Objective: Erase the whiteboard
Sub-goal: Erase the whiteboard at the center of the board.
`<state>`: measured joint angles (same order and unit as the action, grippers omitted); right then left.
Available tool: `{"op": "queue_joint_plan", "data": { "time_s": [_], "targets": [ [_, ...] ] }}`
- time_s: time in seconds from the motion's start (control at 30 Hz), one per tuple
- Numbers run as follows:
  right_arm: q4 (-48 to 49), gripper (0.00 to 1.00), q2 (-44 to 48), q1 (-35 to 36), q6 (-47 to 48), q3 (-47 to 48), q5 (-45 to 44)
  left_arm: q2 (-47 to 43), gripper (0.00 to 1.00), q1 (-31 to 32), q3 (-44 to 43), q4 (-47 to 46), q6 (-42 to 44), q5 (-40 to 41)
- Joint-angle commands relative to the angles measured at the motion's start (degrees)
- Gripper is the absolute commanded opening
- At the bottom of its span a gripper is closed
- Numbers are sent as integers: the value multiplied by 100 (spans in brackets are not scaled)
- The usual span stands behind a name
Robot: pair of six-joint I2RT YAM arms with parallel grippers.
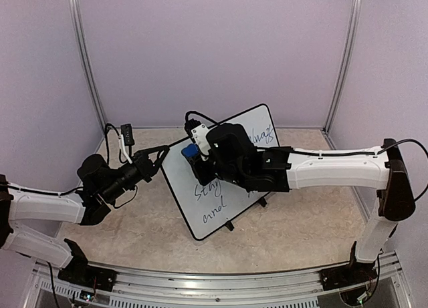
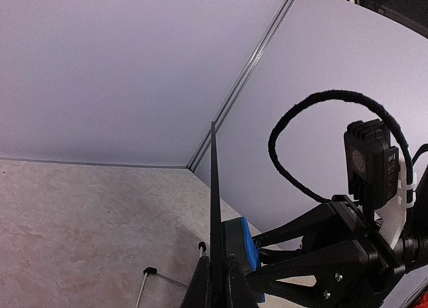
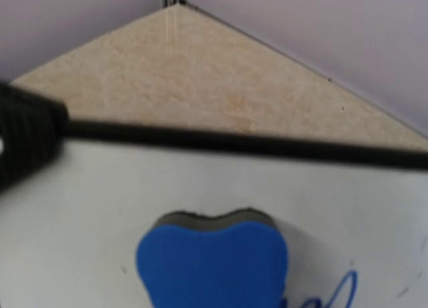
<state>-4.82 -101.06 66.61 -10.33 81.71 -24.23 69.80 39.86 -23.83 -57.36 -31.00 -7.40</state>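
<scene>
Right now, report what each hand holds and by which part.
Left hand pinches the whiteboard by its left edge. Right hand grips the eraser at its wrist-side end, below the wrist view.

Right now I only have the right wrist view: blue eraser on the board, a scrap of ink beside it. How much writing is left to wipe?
Observer: Plenty. From the top camera, two lines of handwriting sit on the near half of the whiteboard, just below the right arm, and there is more up by the far corner.
Operator: Is anything steadying it while I push the eraser?
Observer: Yes. The left gripper is shut on the whiteboard's left edge, clamping the rim.
</scene>
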Motion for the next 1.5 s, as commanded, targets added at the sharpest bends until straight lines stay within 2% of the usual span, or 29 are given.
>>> {"op": "queue_joint_plan", "data": {
  "time_s": [0.0,0.6,1.13,1.3,1.47],
  "targets": [
    [49,23,-202,-60,124,158,130,-6,0,145,-17,-258,156,-588],
    [150,23,340,-47,-573,-1201,172,39,0,145,-23,-288,147,-613],
    [162,24,24,-235,103,-136,-122,79,0,145,-33,-293,157,-649],
    [129,24,76,-245,126,-191,-169,86,0,145,-29,-298,147,-648],
    [102,23,217,-236,-106,-674,13,44,0,145,-25,-285,156,-634]
  ]
}}
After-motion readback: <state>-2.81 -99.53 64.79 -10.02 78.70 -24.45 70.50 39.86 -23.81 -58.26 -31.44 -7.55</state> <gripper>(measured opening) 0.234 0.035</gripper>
